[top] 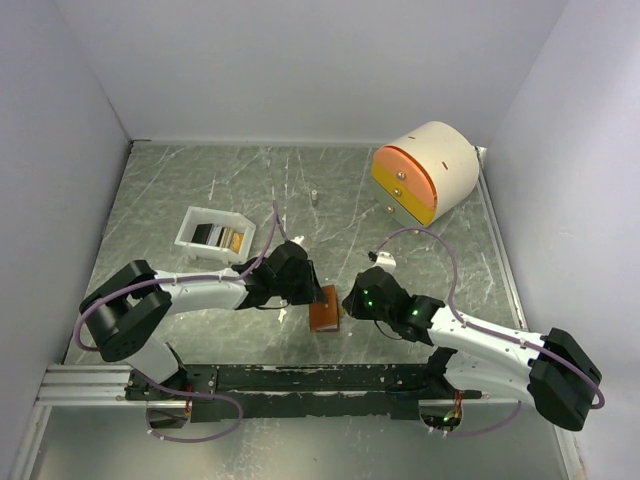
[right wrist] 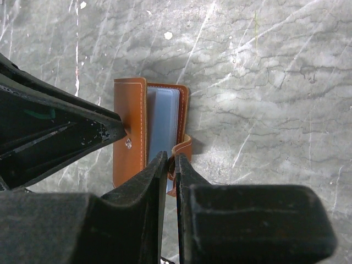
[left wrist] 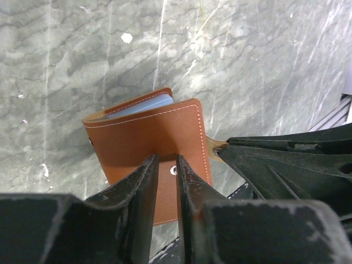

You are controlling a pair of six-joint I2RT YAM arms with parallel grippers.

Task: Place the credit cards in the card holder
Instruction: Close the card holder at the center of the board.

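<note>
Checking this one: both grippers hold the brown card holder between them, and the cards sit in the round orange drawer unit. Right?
No. The top external view shows the cards in the white tray, not the round drawer unit. Only the right gripper holds the card holder.

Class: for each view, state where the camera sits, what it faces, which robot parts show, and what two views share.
Top external: above, behind the robot, facing down at the table; both arms show.
Left wrist: on its arm, looking past the left tool onto the card holder.
Right wrist: likewise, past the right tool.
Shared: both wrists see the card holder.
</note>
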